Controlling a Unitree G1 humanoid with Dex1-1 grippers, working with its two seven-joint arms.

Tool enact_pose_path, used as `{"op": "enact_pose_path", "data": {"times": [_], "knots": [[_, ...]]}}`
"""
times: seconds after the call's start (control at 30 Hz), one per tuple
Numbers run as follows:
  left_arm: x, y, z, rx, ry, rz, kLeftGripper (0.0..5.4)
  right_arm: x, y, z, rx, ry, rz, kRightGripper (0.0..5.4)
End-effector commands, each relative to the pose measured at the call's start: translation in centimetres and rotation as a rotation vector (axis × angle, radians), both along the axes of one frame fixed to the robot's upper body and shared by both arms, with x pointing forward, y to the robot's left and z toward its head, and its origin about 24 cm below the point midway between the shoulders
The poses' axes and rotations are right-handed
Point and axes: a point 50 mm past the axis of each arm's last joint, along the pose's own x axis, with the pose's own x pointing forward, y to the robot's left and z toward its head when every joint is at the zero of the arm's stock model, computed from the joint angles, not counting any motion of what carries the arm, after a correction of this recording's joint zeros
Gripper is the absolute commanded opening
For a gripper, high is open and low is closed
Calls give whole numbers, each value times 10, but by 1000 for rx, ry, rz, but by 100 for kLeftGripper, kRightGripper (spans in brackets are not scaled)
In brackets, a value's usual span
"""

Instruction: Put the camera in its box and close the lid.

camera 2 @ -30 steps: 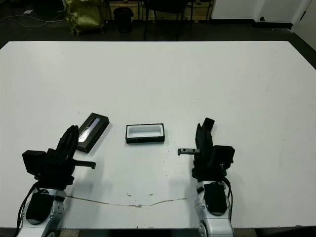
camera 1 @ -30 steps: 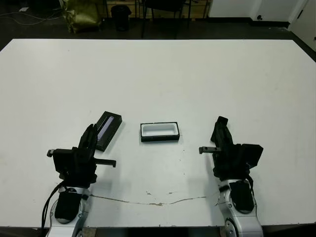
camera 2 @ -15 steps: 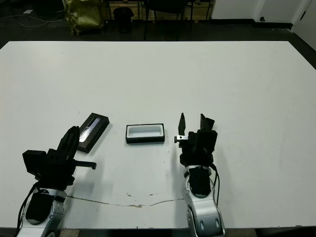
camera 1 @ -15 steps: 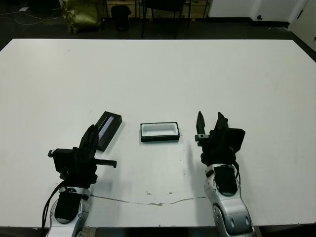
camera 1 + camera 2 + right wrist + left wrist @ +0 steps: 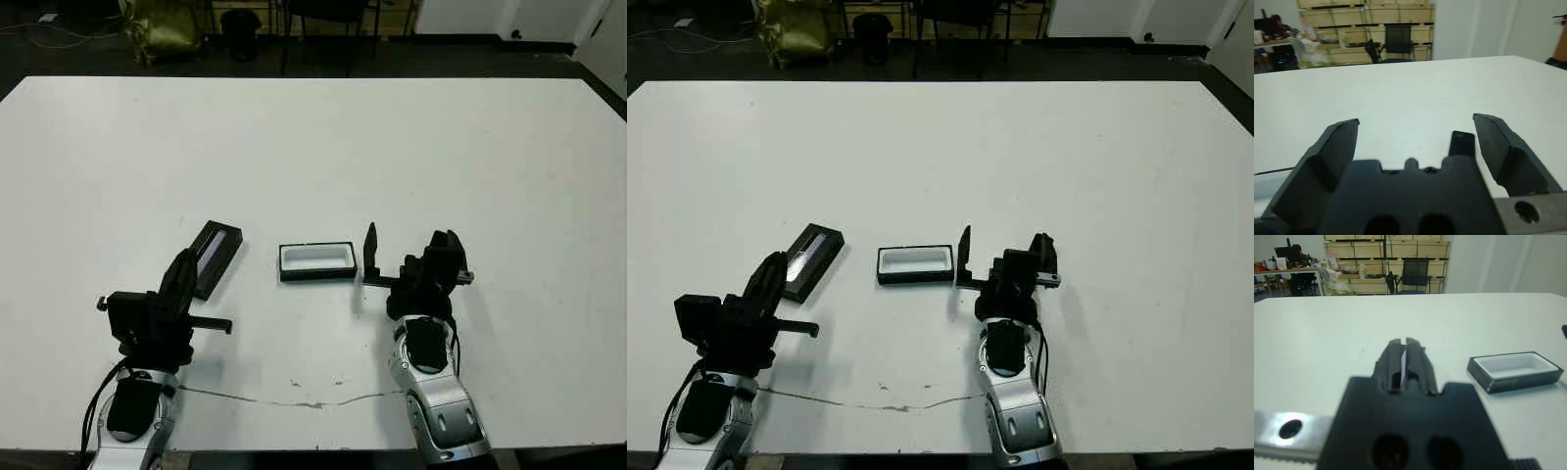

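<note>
The left wrist view shows the left gripper (image 5: 1403,357) closed.

No text, label, brand, number or sign can be read in any view. The pale strip on the lid (image 5: 214,256) is seen only as a plain band, and nothing legible is shown on the box (image 5: 316,261).
</note>
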Motion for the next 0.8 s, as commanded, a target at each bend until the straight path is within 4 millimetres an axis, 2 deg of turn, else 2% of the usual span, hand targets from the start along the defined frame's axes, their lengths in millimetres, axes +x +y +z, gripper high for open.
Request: {"op": "enact_pose_path", "data": {"times": [0.03, 0.33, 0.8], "knots": [[-3, 3, -5, 10, 45, 3, 0, 4, 15, 3, 97, -13, -35, 539], [-4, 4, -7, -17, 56, -6, 0, 5, 15, -2, 111, -19, -92, 539], [-5, 9, -7, -2, 70, -23, 0, 12, 10, -19, 220, 66, -190, 539]]}}
